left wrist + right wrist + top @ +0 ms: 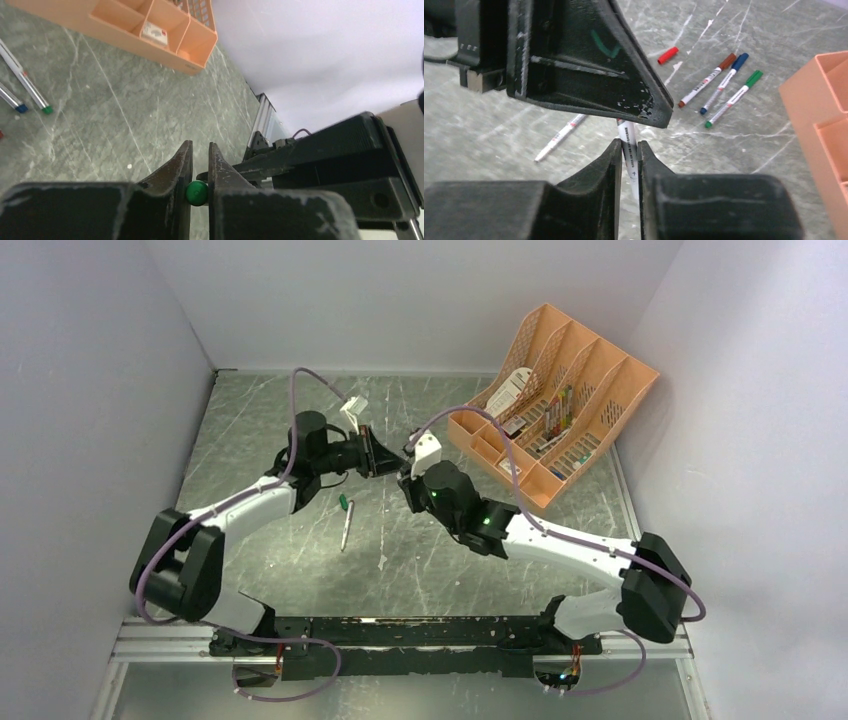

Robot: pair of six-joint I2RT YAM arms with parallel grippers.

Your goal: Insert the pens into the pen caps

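Observation:
My left gripper [200, 148] is shut on a green pen cap [197, 193], seen end-on between its fingers. My right gripper [628, 146] is shut on a whitish pen [626, 131] whose far end is hidden behind the left gripper's finger [589, 65]. In the top view the left gripper [383, 458] and right gripper [405, 478] meet tip to tip above the table's middle. A red cap [668, 55] lies loose on the table. Three capped pens, brown [706, 81], blue [724, 82] and green [734, 99], lie side by side. An uncapped pen [561, 136] lies apart from them.
An orange organiser [555, 405] with bunched pens stands at the back right, against the right wall; it also shows in the left wrist view [150, 30]. A pen and a loose green cap lie below the left arm. Grey walls close in the table on three sides.

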